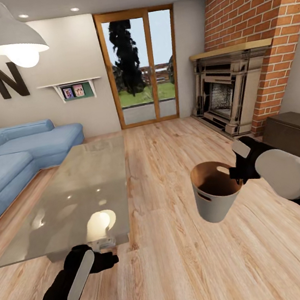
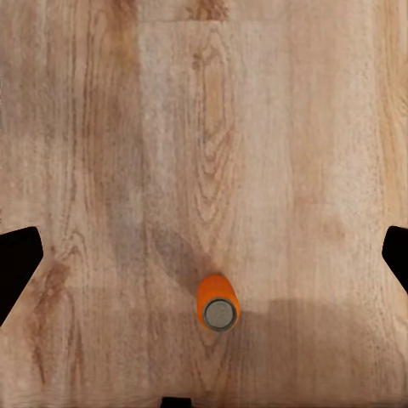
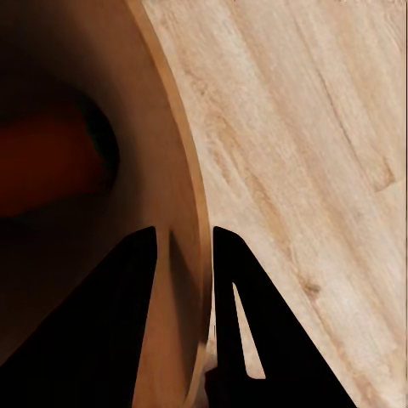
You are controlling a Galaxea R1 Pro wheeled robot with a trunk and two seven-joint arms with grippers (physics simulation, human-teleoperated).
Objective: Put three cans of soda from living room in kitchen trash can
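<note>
An orange can of soda [image 2: 218, 304] with a silvery top stands upright on the wooden floor, straight below my left gripper [image 1: 108, 259]. That gripper is open, its dark fingertips [image 2: 17, 268] spread wide at either side with nothing between them. My right gripper [image 1: 234, 173] is shut on the rim of the tash can [image 1: 218, 207] and holds it above the floor. One finger sits inside the bin's wall [image 3: 161, 170] and one outside. A dim orange shape [image 3: 51, 161] lies deep in the bin's brown interior.
The glass-topped low table [image 1: 78, 192] lies just beyond my left hand, with the blue corner sofa [image 1: 18, 158] to its left. A brick fireplace [image 1: 231, 91] and a dark cabinet [image 1: 299, 133] line the right side. Open wooden floor runs to the glass door [image 1: 143, 67].
</note>
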